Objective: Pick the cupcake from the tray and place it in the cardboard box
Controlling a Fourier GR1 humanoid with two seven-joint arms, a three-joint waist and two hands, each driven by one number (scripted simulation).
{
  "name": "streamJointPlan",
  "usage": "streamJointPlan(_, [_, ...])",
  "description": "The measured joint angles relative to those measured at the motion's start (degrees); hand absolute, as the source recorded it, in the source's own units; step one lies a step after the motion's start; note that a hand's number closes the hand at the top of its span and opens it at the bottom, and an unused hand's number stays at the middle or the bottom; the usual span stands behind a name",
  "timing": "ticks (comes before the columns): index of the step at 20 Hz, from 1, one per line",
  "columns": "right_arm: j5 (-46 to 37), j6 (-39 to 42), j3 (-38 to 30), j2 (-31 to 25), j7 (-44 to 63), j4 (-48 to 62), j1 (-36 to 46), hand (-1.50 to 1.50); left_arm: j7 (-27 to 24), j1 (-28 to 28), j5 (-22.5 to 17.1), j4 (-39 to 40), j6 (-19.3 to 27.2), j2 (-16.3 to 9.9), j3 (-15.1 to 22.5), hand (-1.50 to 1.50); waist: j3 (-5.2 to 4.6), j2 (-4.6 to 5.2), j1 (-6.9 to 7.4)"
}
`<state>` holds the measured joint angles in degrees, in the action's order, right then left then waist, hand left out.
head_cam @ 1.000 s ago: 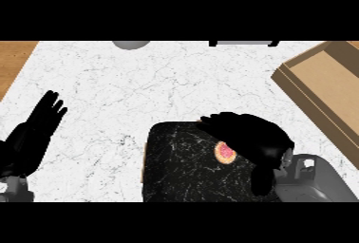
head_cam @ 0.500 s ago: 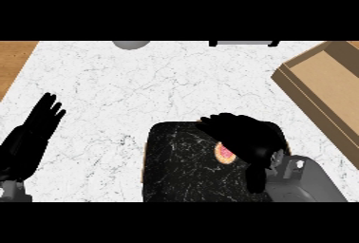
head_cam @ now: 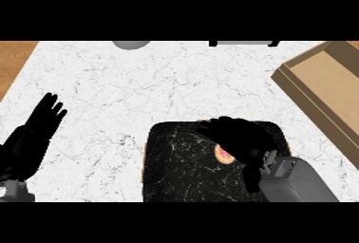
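Note:
The black speckled tray [head_cam: 179, 166] lies on the white marble counter near the lower edge. On its right part sits the cupcake [head_cam: 223, 154], pink and yellow, partly hidden. My right hand [head_cam: 242, 140] covers it from above and the right, fingers stretched out past it. The cardboard box [head_cam: 329, 90] stands open at the right edge, apart from the tray. My left hand [head_cam: 38, 128] rests open at the left edge, fingers pointing up, far from the tray.
A grey round object [head_cam: 131, 44] and a dark fixture [head_cam: 242, 42] sit at the counter's far edge. A wooden surface [head_cam: 14, 61] borders the counter at the upper left.
My right hand has moved further over the cupcake, so less of it shows. The tray, box and left hand have stayed put.

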<state>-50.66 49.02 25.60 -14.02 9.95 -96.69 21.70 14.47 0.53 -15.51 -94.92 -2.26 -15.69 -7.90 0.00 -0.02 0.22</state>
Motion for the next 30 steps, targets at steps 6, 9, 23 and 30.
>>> streamJointPlan(6, [-3.70,-1.12,0.67,1.56,-1.70,2.98,-0.40,-1.50,0.10,1.36,0.91,1.49,-0.99,0.53,-1.03,0.00,0.00,0.02,-0.05])
streamJointPlan(9, [-5.13,-2.38,0.00,1.80,-3.28,5.63,0.43,-1.50,0.63,-0.34,0.91,-0.63,-1.37,0.77,-1.63,0.00,-0.01,0.01,0.06])
streamJointPlan(23, [-10.61,-8.84,-0.09,3.69,-11.86,9.52,0.18,1.50,2.07,1.10,2.93,-0.81,-1.94,2.84,-1.87,0.00,0.00,0.01,-0.06])
streamJointPlan(30, [-12.17,-11.95,-4.21,3.95,-14.35,13.59,1.45,1.50,1.83,1.45,2.24,-0.06,-3.30,2.73,-3.36,0.00,0.00,0.04,-0.04])
